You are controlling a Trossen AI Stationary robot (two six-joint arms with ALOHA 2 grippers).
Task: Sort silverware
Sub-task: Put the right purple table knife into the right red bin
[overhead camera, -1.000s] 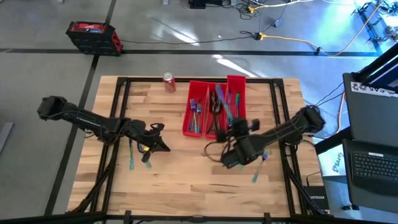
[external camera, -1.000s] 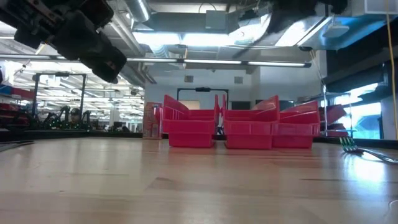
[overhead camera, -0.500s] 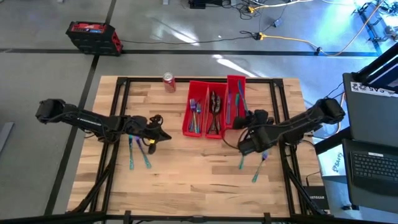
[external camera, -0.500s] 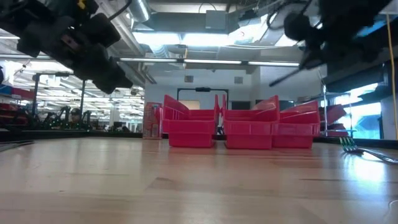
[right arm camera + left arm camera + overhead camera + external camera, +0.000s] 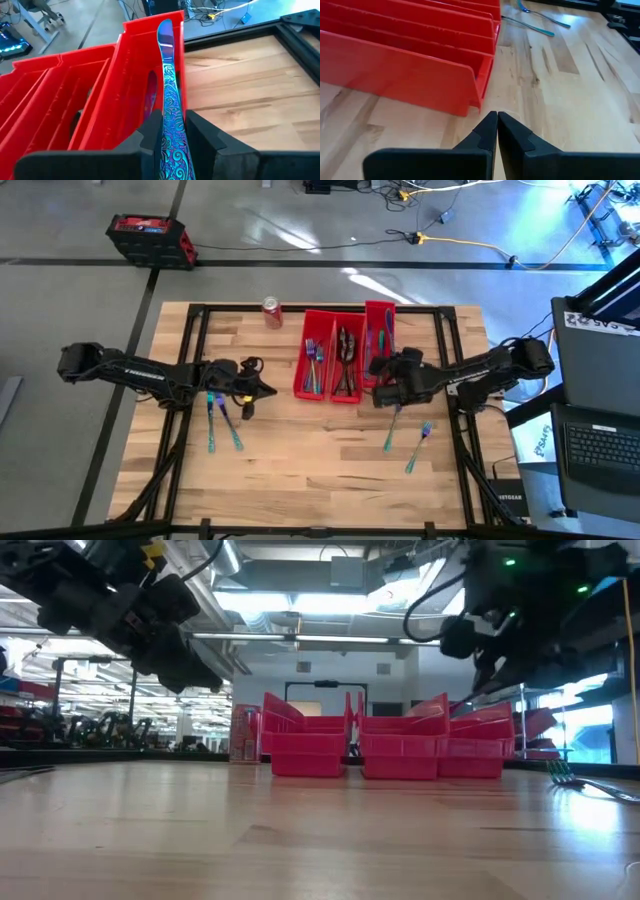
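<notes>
High view: right tool (image 5: 385, 370) grips a knife (image 5: 169, 95) above the rightmost bin's (image 5: 380, 320) near edge; left tool (image 5: 262, 390) is closed, empty.

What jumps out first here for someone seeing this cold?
Three red bins side by side at the table's far middle, with cutlery sorted inside. The right gripper sits by the rightmost bin, shut on a shiny blue-purple knife whose tip points over that bin. The left gripper is shut and empty just left of the bins, with loose cutlery on the wood near it and two more pieces on the right.
</notes>
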